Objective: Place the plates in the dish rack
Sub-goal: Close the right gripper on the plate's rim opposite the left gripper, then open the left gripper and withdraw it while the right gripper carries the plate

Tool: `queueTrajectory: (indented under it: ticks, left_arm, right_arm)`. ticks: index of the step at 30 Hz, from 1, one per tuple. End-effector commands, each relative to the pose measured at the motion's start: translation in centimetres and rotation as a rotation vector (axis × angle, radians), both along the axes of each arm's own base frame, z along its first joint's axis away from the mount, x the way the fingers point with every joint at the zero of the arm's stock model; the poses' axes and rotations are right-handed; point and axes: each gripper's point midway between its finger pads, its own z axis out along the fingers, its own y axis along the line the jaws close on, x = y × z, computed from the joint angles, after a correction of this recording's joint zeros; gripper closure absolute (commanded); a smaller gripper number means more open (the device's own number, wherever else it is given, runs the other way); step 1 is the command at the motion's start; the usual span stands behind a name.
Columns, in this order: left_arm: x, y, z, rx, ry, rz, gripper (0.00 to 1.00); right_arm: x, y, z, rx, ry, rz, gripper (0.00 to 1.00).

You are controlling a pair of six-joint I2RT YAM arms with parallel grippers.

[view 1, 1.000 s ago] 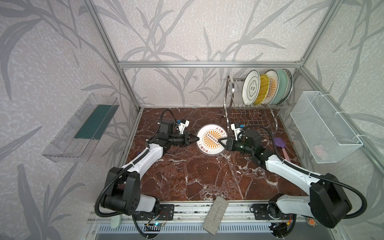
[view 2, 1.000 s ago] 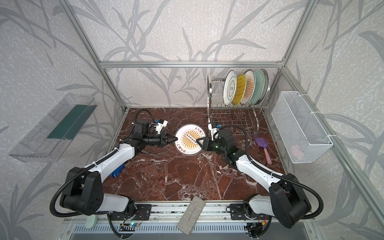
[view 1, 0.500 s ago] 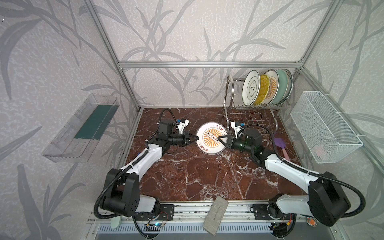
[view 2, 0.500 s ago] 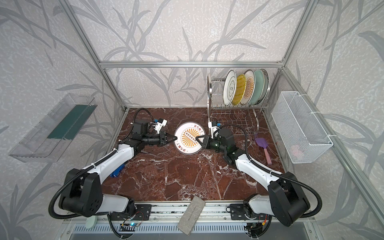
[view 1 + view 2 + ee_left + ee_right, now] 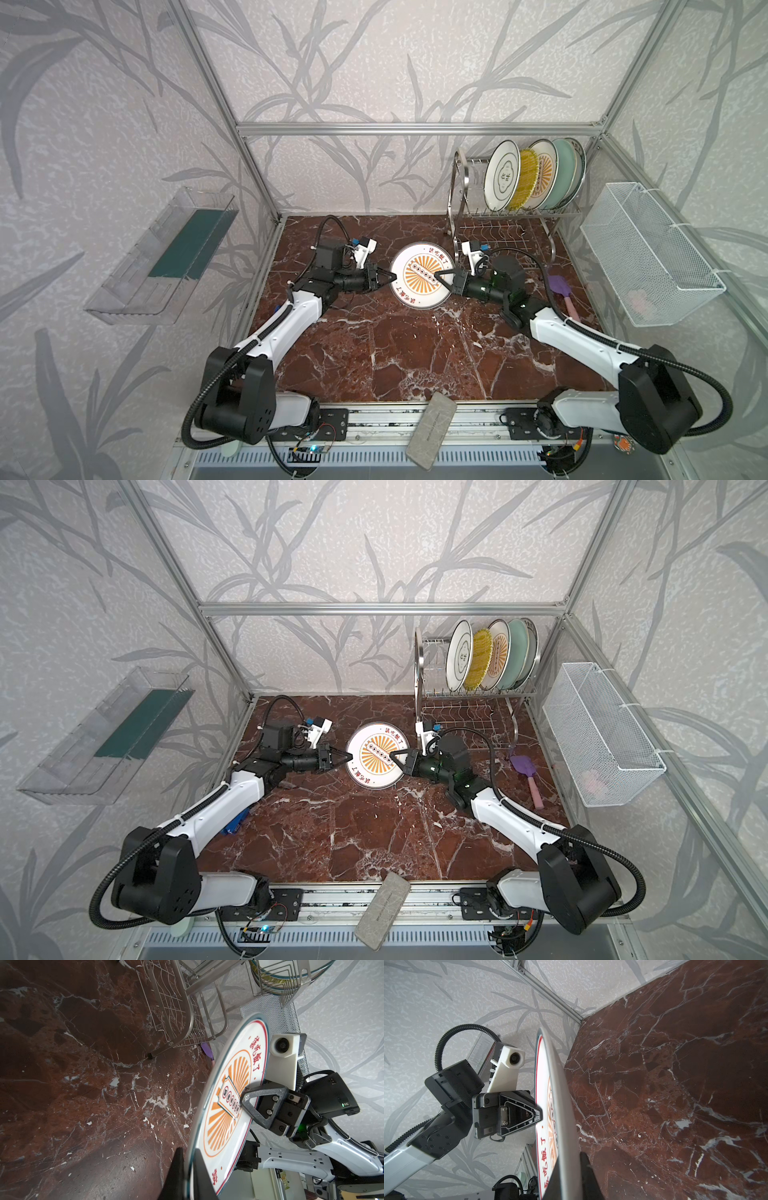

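1. The sunburst plate hung tilted over the table at centre frame in both top views, with bare red-brown marble around it.
2. The right gripper met the plate's right edge. Its black triangular jaws were closed on the rim and reached toward the printed centre.
3. The left gripper met the opposite edge. Its jaws straddled the rim, but whether they pressed it could not be told.
4. The dish rack, of shiny steel wire, stood at upper right, just behind the right gripper. Five racked plates stood on edge in its upper tier, with open slots at that tier's left end.
5. A purple spatula lay at the table's right edge.
6. The held plate was round, glossy and white, with orange rays, red characters and a thin teal edge.
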Motion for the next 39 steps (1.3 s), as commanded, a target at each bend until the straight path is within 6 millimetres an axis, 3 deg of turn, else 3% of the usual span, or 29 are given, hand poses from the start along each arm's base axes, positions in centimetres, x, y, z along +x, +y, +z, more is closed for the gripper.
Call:
queueTrajectory:
  ticks: [1, 6, 10, 22, 25, 28, 32, 39]
  left_arm:
    - [-0.7, -0.3, 2.4, -0.009, -0.058, -0.028, 0.74]
    - [-0.4, 0.4, 2.3, 0.036, -0.065, 0.024, 0.56]
    - [-0.6, 1.6, 2.3, 0.145, -0.069, 0.072, 0.5]
    - [-0.3, 8.0, 4.0, 0.522, -0.136, 0.303, 0.49]
    - [0.0, 10.5, 4.4, 0.627, -0.177, 0.405, 0.49]
    - [0.0, 12.5, 4.5, 0.698, -0.205, 0.488, 0.49]
    - [-0.6, 12.4, 5.5, 0.659, -0.272, 0.501, 0.49]
    - [-1.1, 12.9, 5.9, 0.664, -0.3, 0.522, 0.49]
  right_arm:
    - [0.1, -0.2, 1.1, -0.021, -0.065, -0.016, 1.0]
    - [0.1, -0.6, 1.2, -0.038, -0.074, -0.032, 1.0]
    - [0.2, -1.1, 1.7, -0.072, -0.097, -0.055, 1.0]
    - [0.2, -2.7, 5.0, -0.178, -0.215, -0.094, 1.0]
    - [0.1, -3.2, 6.2, -0.208, -0.253, -0.112, 1.0]
    - [0.1, -3.9, 7.6, -0.243, -0.294, -0.135, 1.0]
    - [0.1, -5.2, 10.2, -0.289, -0.368, -0.18, 1.0]
    - [0.4, -7.5, 17.8, -0.278, -0.515, -0.253, 1.0]
